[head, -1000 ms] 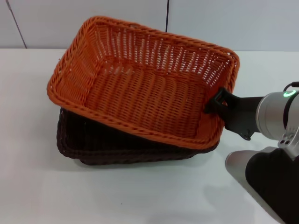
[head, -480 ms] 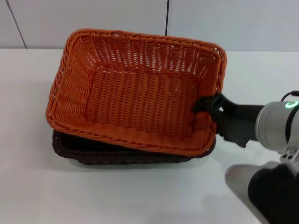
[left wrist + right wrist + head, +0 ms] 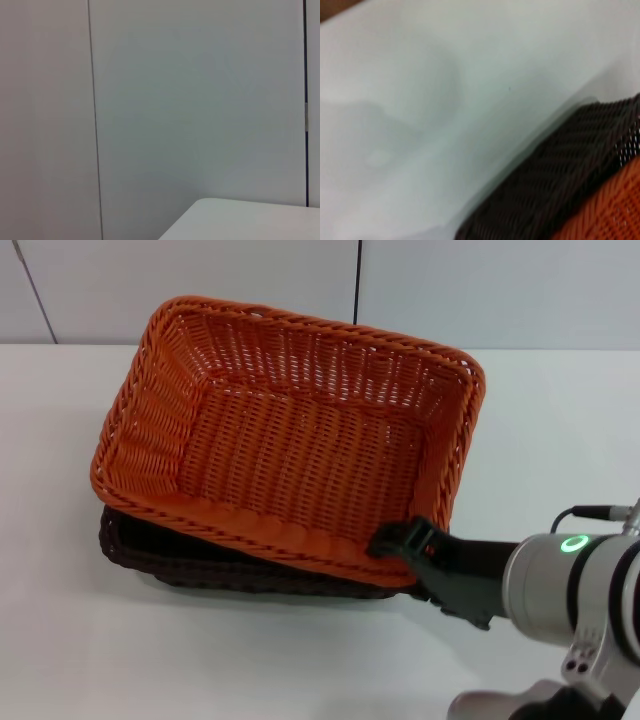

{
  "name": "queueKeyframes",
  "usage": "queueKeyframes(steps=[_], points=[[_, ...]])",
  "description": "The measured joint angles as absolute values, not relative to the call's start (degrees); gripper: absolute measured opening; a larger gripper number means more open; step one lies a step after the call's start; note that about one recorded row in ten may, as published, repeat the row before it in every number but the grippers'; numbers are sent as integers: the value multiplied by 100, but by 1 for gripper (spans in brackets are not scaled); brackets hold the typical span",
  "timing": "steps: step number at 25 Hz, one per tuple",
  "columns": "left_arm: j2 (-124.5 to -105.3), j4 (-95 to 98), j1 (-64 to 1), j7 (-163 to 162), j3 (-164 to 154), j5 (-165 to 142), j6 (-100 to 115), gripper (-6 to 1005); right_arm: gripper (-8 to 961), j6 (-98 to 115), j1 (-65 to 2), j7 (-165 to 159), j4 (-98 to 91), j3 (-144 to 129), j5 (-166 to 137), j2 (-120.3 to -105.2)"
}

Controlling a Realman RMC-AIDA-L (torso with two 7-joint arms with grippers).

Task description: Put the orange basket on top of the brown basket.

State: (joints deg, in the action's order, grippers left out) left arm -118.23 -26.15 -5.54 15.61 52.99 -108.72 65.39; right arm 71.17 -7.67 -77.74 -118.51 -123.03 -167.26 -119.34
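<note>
Head view shows you right gripper (image 3: 400,540) fingers open beside orange basket (image 3: 290,430) rim; right wrist view only brown basket (image 3: 555,185) side, bit of orange basket, white counter (image 3: 420,100). Left gripper unseen.

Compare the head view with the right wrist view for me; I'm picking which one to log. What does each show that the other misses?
Only the head view shows the whole orange basket sitting skewed on the brown basket, and the right hand open beside the orange rim at its near right corner. Only the right wrist view gives a close look at the brown weave beside bare table. Both show the two baskets stacked and the white table. The left hand appears in neither.
</note>
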Motion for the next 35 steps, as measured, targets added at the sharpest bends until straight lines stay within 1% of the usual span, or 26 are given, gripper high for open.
queueKeyframes(steps=[11,16,17,19,21,22,23,25,26,28,29,30,32,33,35], points=[[-11811,-2591,-563,1565,5299,-10872,6539,786,602,6520,-684,-7810,-11775,-12911,-16679,-11926],[-11812,-2535,-559,1565,5299,-10871,6551,786,602,5885,-691,-8295,-11739,-13250,-16465,-11925],[-11815,-2535,-516,1564,5307,-10852,6610,786,602,5273,-691,-8788,-11638,-13346,-16410,-11926],[-11817,-2539,-498,1559,5312,-10844,6648,786,602,4864,-690,-9104,-11563,-13361,-16410,-11929],[-11822,-2545,-459,1546,5320,-10834,6721,785,602,3800,-688,-9945,-11368,-13236,-16429,-11940],[-11831,-2549,-397,1523,5325,-10835,6908,785,602,2796,-691,-11089,-11164,-12867,-16411,-11945],[-11833,-2564,-347,1514,5322,-10836,7045,785,602,2796,-691,-11089,-11164,-12867,-16411,-11945],[-11828,-2596,-275,1482,5320,-10842,7175,785,602,2065,-686,-12356,-10972,-12404,-16360,-11930],[-11828,-2596,-275,1482,5320,-10842,7175,786,602,1731,-633,-13003,-10852,-12157,-16343,-11919],[-11814,-2569,-194,1140,5325,-10871,7299,786,603,611,-224,-14388,-10429,-11561,-16241,-11913],[-11814,-2557,-194,1107,5324,-10872,7306,786,603,259,-59,-14644,-10281,-11401,-16154,-11913],[-11814,-2557,-194,1107,5324,-10872,7306,786,603,259,-59,-14644,-10281,-11401,-16154,-11913],[-11809,-2424,-196,982,5324,-10873,7336,785,603,-811,443,-14946,-9830,-11039,-15473,-11917],[-11809,-2424,-196,982,5324,-10873,7336,785,603,-811,443,-14946,-9830,-11039,-15473,-11917],[-11806,-2345,-218,947,5325,-10871,7340,785,603,-1608,658,-14968,-9400,-10891,-14711,-11911]])
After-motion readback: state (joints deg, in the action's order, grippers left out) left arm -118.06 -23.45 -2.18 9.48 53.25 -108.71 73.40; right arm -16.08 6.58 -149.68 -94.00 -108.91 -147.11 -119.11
